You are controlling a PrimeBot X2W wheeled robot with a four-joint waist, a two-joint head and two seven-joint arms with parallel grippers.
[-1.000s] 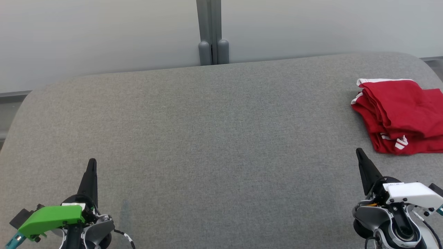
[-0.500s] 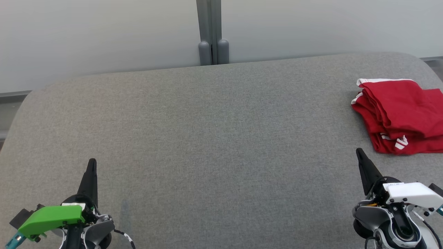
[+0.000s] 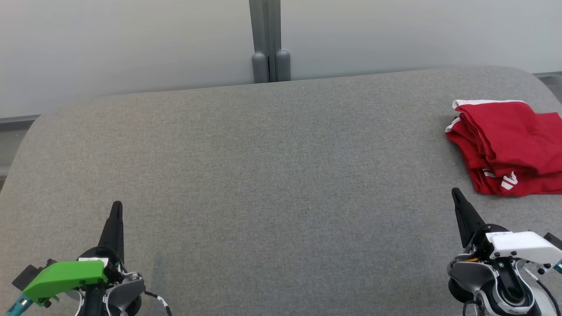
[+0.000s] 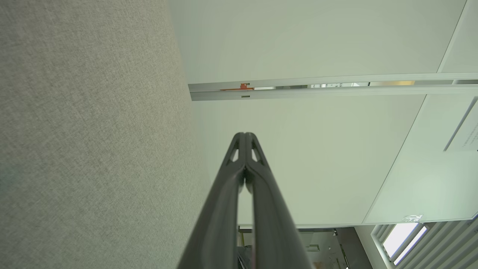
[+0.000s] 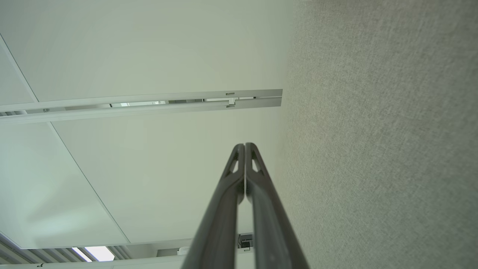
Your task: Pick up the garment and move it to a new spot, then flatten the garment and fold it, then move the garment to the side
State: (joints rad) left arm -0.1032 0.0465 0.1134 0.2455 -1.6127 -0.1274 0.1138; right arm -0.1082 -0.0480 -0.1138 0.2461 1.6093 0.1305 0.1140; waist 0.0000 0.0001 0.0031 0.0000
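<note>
Red garment (image 3: 509, 145) with white trim is what you will find folded in a compact stack at the far right of the grey fabric surface (image 3: 272, 175), its right side cut off by the edge of the head view. It lies flat, touched by neither arm. Your right gripper (image 3: 456, 193) sits at the lower right, its tip near the garment's front edge but apart from it, and its two dark fingers (image 5: 261, 194) are pressed together with nothing between them. Your left gripper (image 3: 116, 205) is at the lower left, well apart from the garment, and its fingers (image 4: 263, 186) are likewise closed on nothing. Both grippers point away from you over bare fabric. Beyond the surface's far edge you see a pale wall (image 3: 131, 44) with a grey vertical post (image 3: 267, 39).
</note>
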